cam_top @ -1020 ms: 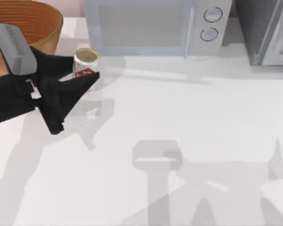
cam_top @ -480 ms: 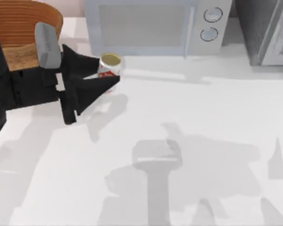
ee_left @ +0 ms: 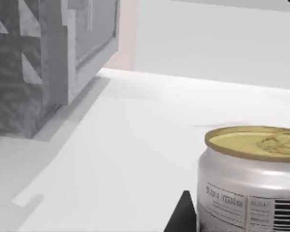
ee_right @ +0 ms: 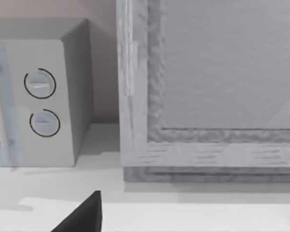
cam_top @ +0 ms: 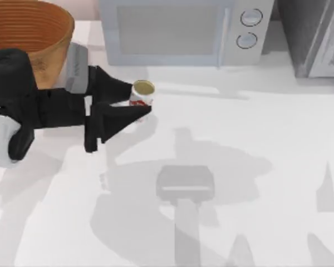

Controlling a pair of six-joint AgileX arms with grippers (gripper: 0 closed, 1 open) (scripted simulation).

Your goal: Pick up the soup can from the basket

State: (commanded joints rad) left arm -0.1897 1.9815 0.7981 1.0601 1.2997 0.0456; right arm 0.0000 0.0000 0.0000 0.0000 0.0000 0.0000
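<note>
— White bench (cam_top: 239, 144) runs under a microwave (cam_top: 181, 30) at the back, with the basket (cam_top: 30, 28) in the far left corner. What has changed?

— The left claw (cam_top: 138, 104) has carried the soup can (cam_top: 141, 95) further right. A second ago the can sat right beside the basket's wall; half a second ago it was most of the way to where it is now. It now stands well clear of the basket, in front of the microwave's left end.

— Is it held?

— I judge so. The two dark fingers close in on either side of the can's body, narrow around it, and the can has travelled with them. From above I can't be sure whether it is lifted or resting on the bench.

— And from the wrist?

— The left wrist view has the can upright and close up, gold lid level, one dark fingertip (ee_left: 183, 212) against its side.

— So the task?

— Can is out of the basket and gripped, so the pick looks essentially done. The right arm's claw tip (ee_right: 84, 215) idles well away from the microwave's dials; I cannot tell its opening.
</note>
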